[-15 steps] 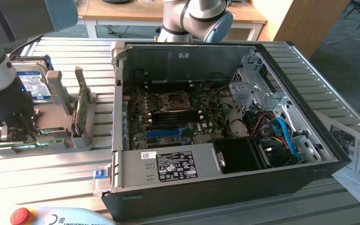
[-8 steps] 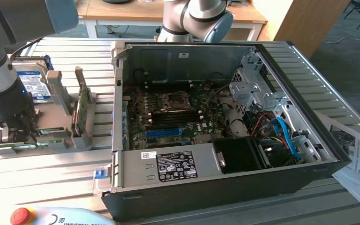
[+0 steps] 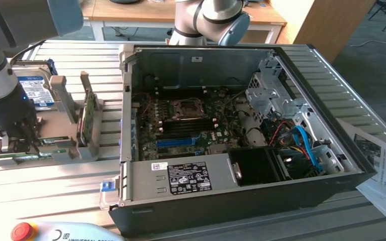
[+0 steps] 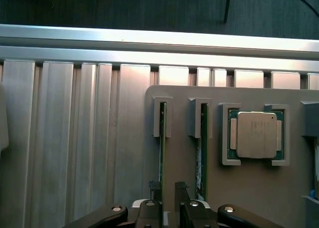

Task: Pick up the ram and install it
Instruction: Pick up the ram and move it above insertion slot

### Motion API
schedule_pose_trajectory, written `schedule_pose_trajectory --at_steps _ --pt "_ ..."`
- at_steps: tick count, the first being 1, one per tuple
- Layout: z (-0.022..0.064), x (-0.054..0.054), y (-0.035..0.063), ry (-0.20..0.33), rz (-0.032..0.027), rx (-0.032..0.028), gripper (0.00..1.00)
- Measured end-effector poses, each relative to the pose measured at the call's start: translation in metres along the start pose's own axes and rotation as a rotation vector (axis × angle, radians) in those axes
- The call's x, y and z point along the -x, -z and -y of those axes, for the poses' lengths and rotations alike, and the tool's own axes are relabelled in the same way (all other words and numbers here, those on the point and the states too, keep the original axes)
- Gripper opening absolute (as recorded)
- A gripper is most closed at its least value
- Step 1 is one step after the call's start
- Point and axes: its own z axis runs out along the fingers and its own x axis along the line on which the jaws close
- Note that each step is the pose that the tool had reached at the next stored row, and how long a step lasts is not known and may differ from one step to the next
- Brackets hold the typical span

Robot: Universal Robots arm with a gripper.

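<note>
Close under the wrist, the pincer [image 4: 168, 192] stands part open, holding nothing, its two fingers set either side of the ram [image 4: 162, 148]. That ram is a thin green stick on edge in a slot of the grey holder [image 4: 259, 188], which lies on the slatted counter [image 4: 75, 138] beside the open computer case [image 3: 247, 201]. A second stick [image 4: 202, 138] stands in the next slot, just beside the far finger, and a processor [image 4: 255, 135] sits in its pocket beyond that.

To my eye the ram lies nearer one finger than the other. A squeeze from here could shove it sideways against the slot's end guides and leave it tilted or jammed. The outer finger could also catch the neighbouring stick. A crooked hold would make seating it in the case's memory slots [image 3: 179, 142] chancy.
</note>
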Motion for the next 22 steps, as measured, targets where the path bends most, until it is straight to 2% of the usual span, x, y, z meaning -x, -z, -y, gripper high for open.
schedule_pose_trajectory --at_steps 5,13,22 --pt "-0.0006 0.0 -0.0006 0.001 -0.0005 -0.0003 0.25" --pt "-0.0002 0.0 -0.0019 0.005 -0.0083 -0.0002 0.25" --pt "0.0059 -0.0001 -0.0016 0.006 -0.0086 0.0 0.25"
